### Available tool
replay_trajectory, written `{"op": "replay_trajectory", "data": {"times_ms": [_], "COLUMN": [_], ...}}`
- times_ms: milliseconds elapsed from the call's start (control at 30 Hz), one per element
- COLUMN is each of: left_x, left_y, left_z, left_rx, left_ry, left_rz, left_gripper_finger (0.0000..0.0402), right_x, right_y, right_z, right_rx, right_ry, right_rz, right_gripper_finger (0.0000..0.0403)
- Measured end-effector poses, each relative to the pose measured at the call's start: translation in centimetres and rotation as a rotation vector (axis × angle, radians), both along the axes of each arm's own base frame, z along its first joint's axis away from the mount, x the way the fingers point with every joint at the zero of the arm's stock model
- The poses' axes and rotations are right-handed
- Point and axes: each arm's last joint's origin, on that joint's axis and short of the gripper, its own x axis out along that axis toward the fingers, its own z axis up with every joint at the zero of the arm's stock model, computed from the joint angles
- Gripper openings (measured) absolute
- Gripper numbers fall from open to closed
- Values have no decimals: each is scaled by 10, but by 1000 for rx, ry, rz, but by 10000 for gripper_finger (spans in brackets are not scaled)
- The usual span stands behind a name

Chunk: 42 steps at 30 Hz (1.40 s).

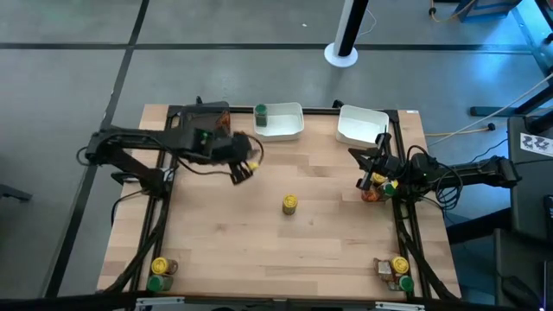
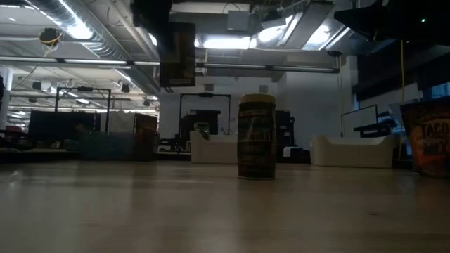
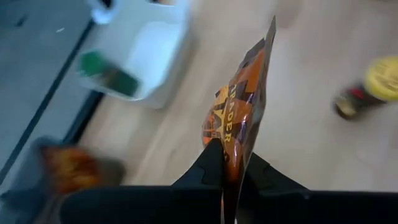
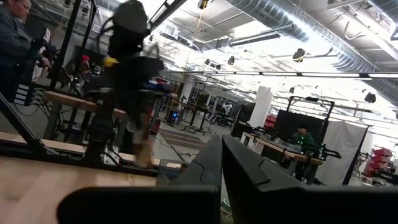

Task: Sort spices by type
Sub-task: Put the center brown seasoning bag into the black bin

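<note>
In the middle of the wooden counter stands one yellow-lidded spice jar. The left gripper clamps an orange spice packet. The right gripper is closed, empty.

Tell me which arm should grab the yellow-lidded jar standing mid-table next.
Right, probably. The right gripper holds nothing visible, its fingers together, at the table's right side. The left gripper is shut on an orange spice packet. The yellow-lidded jar stands between both arms.

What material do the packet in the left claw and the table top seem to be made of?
The packet in the left claw looks like thin glossy foil or plastic film: it is flat, orange-printed and shows shiny highlights. The table top looks like pale wood with a smooth finish: plank seams and grain run across it.
</note>
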Motion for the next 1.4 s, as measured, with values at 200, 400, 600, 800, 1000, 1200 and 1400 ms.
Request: {"op": "replay_trajectory", "data": {"times_ms": [200,400,600,800,1000,1200,1400], "left_x": [-21,-33,-49,-65,-81,-91,-93], "left_y": [36,74,107,133,153,164,170], "left_z": [13,15,14,14,14,13,5], "left_rx": [47,63,66,49,35,-15,-19], "left_ry": [-31,-20,-10,0,9,-8,7], "left_rz": [172,309,447,545,615,638,650], "left_gripper_finger": [1,1,1,1,1,1,1], "right_x": [0,0,0,0,0,0,0], "right_y": [0,0,0,0,0,0,0], "right_z": [0,0,0,0,0,0,0], "right_rx": [0,0,0,0,0,0,0], "right_ry": [0,0,0,0,0,0,0], "right_rz": [-1,-1,-1,-1,-1,-1,-1], "right_gripper_finger": [14,14,14,14,14,14,14]}}
